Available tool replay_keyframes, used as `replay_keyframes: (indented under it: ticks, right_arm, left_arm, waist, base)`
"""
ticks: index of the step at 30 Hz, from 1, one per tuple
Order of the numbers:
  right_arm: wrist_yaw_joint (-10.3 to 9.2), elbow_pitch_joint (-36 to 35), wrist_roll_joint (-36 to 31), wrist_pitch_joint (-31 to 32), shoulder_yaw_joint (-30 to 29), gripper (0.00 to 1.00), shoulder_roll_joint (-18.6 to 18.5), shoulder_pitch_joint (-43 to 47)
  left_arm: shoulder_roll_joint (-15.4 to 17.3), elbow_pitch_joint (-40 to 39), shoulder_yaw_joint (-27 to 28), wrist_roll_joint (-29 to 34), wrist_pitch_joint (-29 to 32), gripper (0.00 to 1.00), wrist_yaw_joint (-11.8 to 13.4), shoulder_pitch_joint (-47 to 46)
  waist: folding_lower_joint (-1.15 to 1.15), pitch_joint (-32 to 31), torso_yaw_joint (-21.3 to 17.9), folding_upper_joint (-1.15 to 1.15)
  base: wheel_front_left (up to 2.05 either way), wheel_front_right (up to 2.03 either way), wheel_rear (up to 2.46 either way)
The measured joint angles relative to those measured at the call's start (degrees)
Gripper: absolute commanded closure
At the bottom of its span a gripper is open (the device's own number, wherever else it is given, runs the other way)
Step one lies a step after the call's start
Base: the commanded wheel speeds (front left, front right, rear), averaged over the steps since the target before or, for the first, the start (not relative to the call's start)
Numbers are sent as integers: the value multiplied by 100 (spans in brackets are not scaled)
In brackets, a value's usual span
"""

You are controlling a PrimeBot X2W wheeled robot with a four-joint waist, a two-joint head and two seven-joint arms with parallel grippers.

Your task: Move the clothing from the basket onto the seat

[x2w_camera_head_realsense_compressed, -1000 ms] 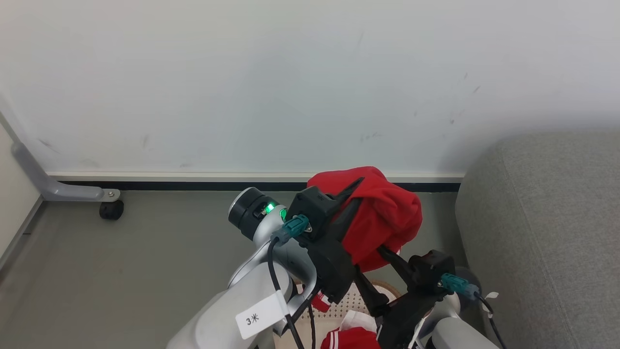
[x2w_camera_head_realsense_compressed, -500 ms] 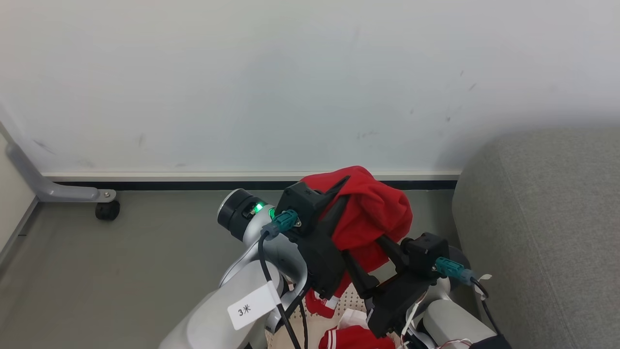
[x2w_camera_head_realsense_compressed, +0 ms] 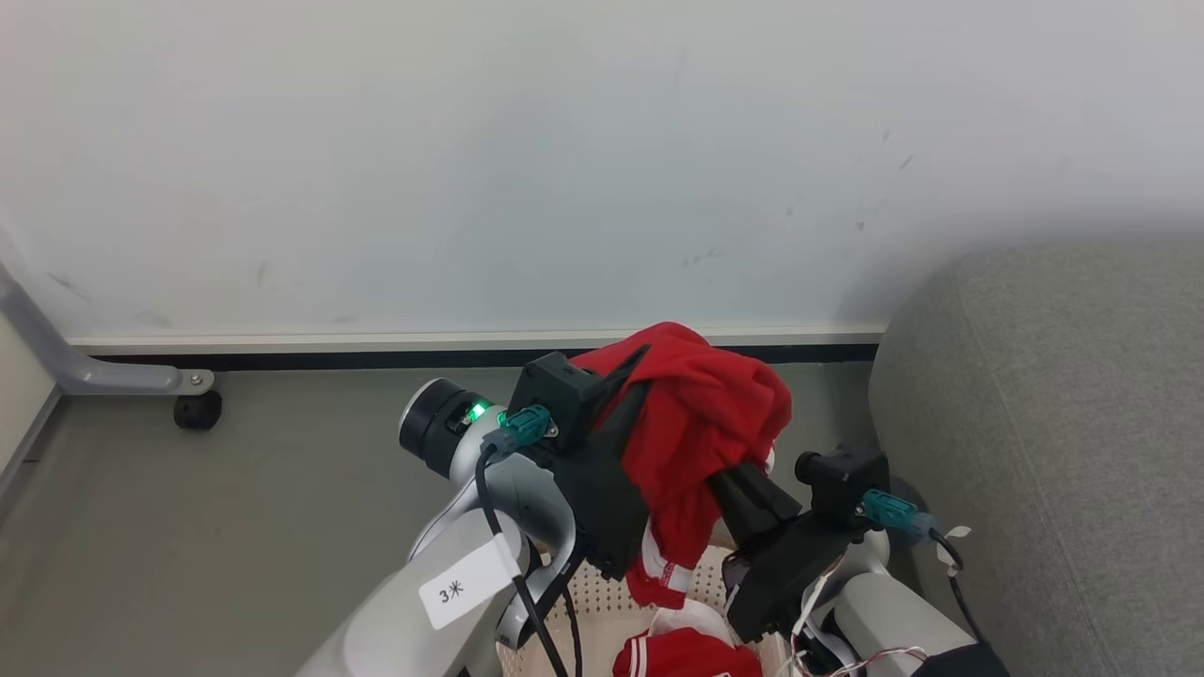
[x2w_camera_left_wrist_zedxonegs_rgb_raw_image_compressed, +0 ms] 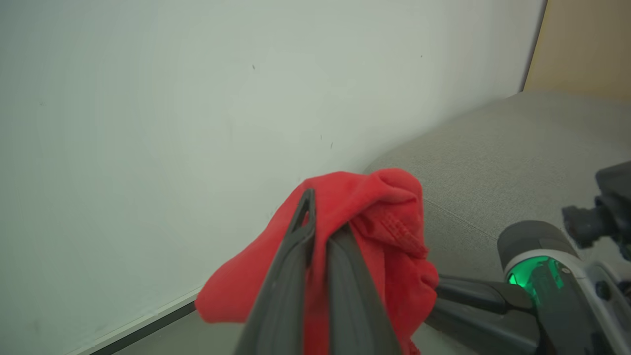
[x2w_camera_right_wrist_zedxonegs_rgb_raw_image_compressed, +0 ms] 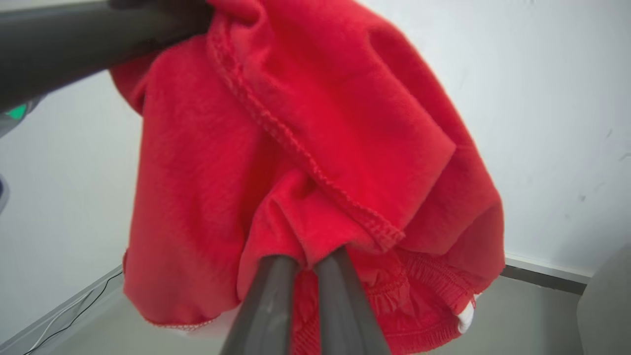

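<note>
Red clothing (x2w_camera_head_realsense_compressed: pixel 705 414), pinched by left end effector (x2w_camera_left_wrist_zedxonegs_rgb_raw_image_compressed: pixel 320 222), right end effector (x2w_camera_right_wrist_zedxonegs_rgb_raw_image_compressed: pixel 309 261)

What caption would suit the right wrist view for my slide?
Right end effector shut on a hem fold of the plain red fabric garment, held before a white wall.

Upper garment (x2w_camera_head_realsense_compressed: pixel 715 404) is up in the air over the basket (x2w_camera_head_realsense_compressed: pixel 602 602), pinched from two sides: left claw (x2w_camera_left_wrist_zedxonegs_rgb_raw_image_compressed: pixel 323 222) at its top left, right claw (x2w_camera_right_wrist_zedxonegs_rgb_raw_image_compressed: pixel 308 261) at its lower right. Basket is on the floor (x2w_camera_head_realsense_compressed: pixel 282 470), second garment (x2w_camera_head_realsense_compressed: pixel 687 653) inside. Sofa (x2w_camera_head_realsense_compressed: pixel 1053 423) just right of basket. Wall (x2w_camera_head_realsense_compressed: pixel 564 169) behind all. Caster (x2w_camera_head_realsense_compressed: pixel 198 411) far left at wall base.
</note>
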Motion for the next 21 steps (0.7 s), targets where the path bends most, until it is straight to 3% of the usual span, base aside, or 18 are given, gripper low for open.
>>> replay_keyframes:
  ticks: [1,2,4,21]
  right_arm:
    - [0,0,3,0,-30,100,-2,9]
    - [0,0,19,-1,-60,100,-8,19]
    - [0,-7,23,-3,-113,100,-23,31]
    - [-159,-497,73,-4,-835,100,-514,142]
  left_arm:
    - [4,1,18,0,3,28,1,12]
    - [11,1,27,-1,16,11,1,27]
    - [49,-7,70,-30,16,0,26,105]
    - [143,-171,192,-186,-45,0,98,497]
  waist:
    - [0,2,-9,0]
    - [0,3,-19,0]
    - [0,7,-46,0]
    - [0,32,-450,0]
  base:
    - [0,0,0]
    - [0,0,0]
    - [0,0,0]
    - [0,0,0]
